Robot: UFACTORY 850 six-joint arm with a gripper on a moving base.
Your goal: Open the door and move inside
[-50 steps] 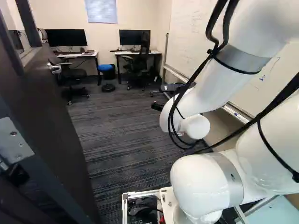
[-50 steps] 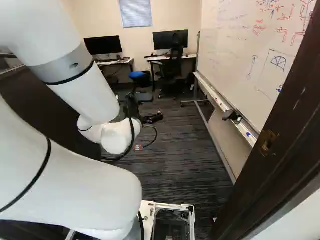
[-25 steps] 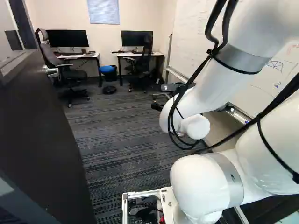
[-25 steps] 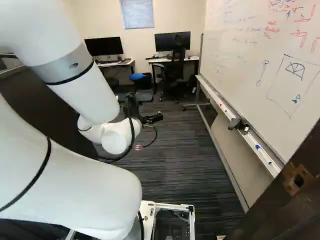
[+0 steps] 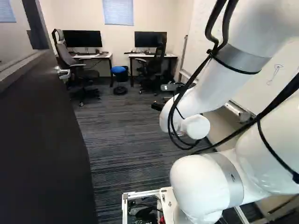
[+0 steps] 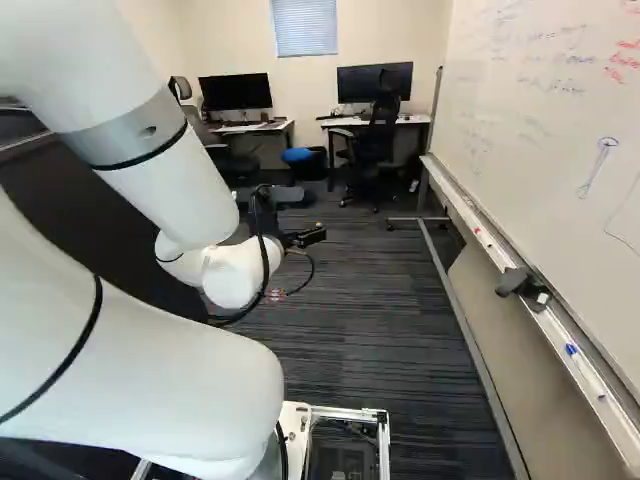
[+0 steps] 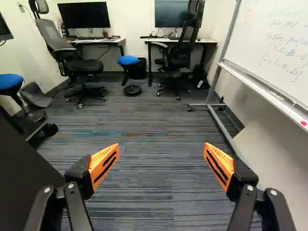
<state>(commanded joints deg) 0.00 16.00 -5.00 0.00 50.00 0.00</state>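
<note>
**Door standing open, gripper released over the carpet**

The dark door (image 5: 44,144) is seen swung open along the left of the left base view, and a silver door handle (image 5: 60,71) is carried near its far edge. In the wrist view, part of the door's dark panel is shown beside one finger.

The gripper (image 6: 308,237) is held out ahead of the base by the white arm (image 6: 145,375), above the striped carpet (image 5: 126,154). In the wrist view, its two fingers are spread wide apart, their orange pads (image 7: 104,163) are angled toward each other, and nothing is gripped between them. Neither the handle nor the door is grasped. Part of the base's metal frame (image 6: 350,412) is shown at the foot of the right base view.

Beyond the gripper, two white-topped benches are placed along the far wall. A monitor (image 7: 84,15) is borne by one bench (image 7: 96,41), and a second monitor (image 7: 171,13) by the other bench (image 7: 204,41). A grey office chair (image 7: 54,36) is stood before the first, and a black office chair (image 7: 185,48) before the second. Between them, a blue-topped stool (image 7: 128,60) is placed just beside a black bin (image 7: 140,68). Another blue-topped stool (image 7: 9,82) is seen near the side wall, past the door panel.

A window blind (image 6: 304,27) is mounted on the far wall. A whiteboard (image 6: 545,130) bearing drawings and writing is set along the right of the right base view. On its tray (image 6: 590,380), a black object (image 6: 515,281) and a blue marker (image 6: 571,349) are supported.
</note>
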